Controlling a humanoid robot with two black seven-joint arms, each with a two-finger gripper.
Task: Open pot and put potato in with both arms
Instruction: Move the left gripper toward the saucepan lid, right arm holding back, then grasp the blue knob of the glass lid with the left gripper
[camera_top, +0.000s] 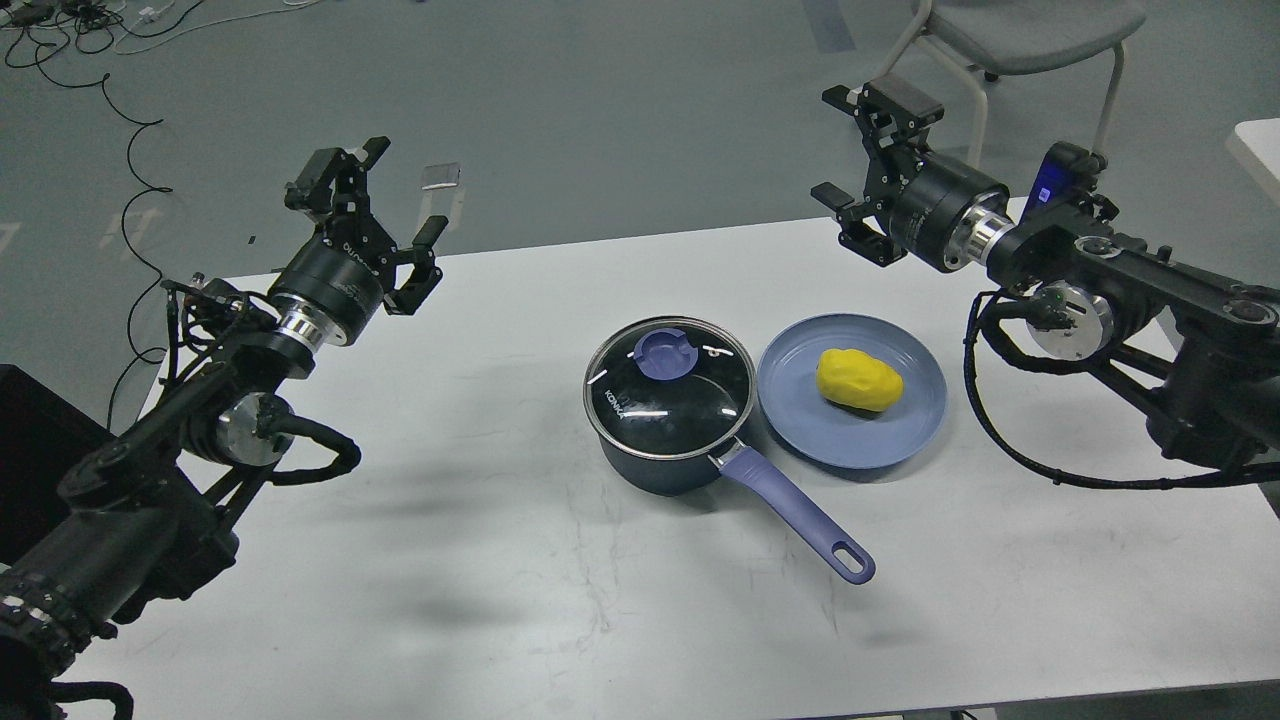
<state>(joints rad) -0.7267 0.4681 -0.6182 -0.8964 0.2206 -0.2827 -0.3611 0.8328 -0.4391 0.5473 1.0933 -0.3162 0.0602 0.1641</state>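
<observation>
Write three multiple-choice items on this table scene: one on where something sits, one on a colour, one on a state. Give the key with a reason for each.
1. Where does the potato lie?
A. on the blue plate
B. inside the pot
C. in the right gripper

2. What colour is the knob on the pot's glass lid?
A. red
B. lavender-blue
C. yellow

3. What is the state of the pot?
A. open, with the lid on the table
B. tipped on its side
C. upright, with the lid on it

Key:
1 A: the yellow potato rests on the plate, just right of the pot.
2 B: the knob matches the pot's long handle.
3 C: the lid sits on the steel rim, and both the left gripper and right gripper are open and empty, raised well away from it.
</observation>
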